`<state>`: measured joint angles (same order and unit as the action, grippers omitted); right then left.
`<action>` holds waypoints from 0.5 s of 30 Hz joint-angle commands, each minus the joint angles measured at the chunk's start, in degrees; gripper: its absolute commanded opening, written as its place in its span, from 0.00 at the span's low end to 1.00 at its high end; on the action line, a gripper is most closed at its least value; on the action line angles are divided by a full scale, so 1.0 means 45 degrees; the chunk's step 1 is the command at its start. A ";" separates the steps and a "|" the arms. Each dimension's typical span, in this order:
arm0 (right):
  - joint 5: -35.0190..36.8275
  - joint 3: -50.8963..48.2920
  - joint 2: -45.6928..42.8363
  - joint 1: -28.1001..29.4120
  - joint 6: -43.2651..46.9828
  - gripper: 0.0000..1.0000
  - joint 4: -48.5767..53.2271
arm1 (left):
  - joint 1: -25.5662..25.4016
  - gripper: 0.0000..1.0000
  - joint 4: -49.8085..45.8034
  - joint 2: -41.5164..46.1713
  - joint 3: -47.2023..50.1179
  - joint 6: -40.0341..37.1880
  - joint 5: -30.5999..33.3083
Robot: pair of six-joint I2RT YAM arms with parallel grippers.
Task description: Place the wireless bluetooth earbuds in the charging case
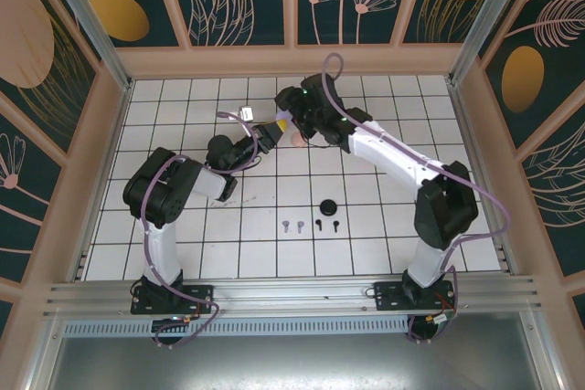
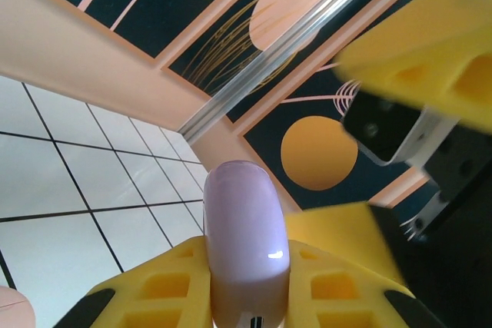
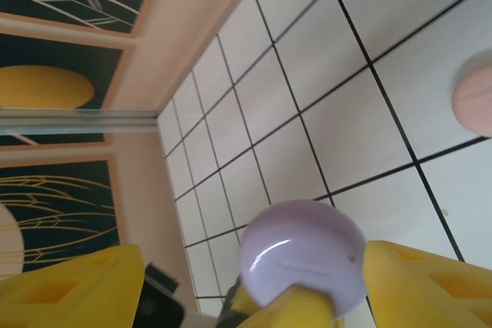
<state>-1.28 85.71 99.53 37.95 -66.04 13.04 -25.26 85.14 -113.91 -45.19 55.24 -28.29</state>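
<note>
My left gripper (image 1: 280,126) is shut on a lilac round charging case (image 2: 246,236), held on edge above the far middle of the tiled table. The case's domed face (image 3: 304,255) shows in the right wrist view. My right gripper (image 1: 298,122) meets it from the right and stands open, one yellow finger (image 3: 73,289) well clear of the case and the other finger (image 3: 430,282) close beside it. Two lilac earbuds (image 1: 292,225) and two black earbuds (image 1: 327,225) lie in a row near the front middle of the table.
A pink round case (image 1: 300,139) lies on the tiles just below the two grippers. A black round case (image 1: 327,206) sits behind the black earbuds. The peach back wall (image 1: 292,61) is close behind the grippers. A metal rail (image 1: 292,294) runs along the near edge.
</note>
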 commanded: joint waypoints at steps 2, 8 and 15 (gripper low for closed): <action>0.0012 -0.0822 -0.1953 -0.0293 0.1530 0.75 -0.0115 | 0.0008 0.00 0.0464 0.0423 -0.0107 -0.0030 -0.0888; -0.1036 -0.4026 -0.4047 -0.1378 0.4266 0.76 -0.1585 | 0.0007 0.00 -0.0835 0.1389 -0.0313 -0.0713 -0.2743; -0.3369 -0.7298 -0.6003 -0.2350 0.8752 0.76 -0.4733 | 0.0084 0.00 -0.3438 0.2266 -0.0967 -0.1908 -0.4497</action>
<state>-9.13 56.31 76.44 27.57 -40.60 1.34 -25.19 75.09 -105.80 -47.20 50.50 -42.65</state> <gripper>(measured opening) 0.757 0.207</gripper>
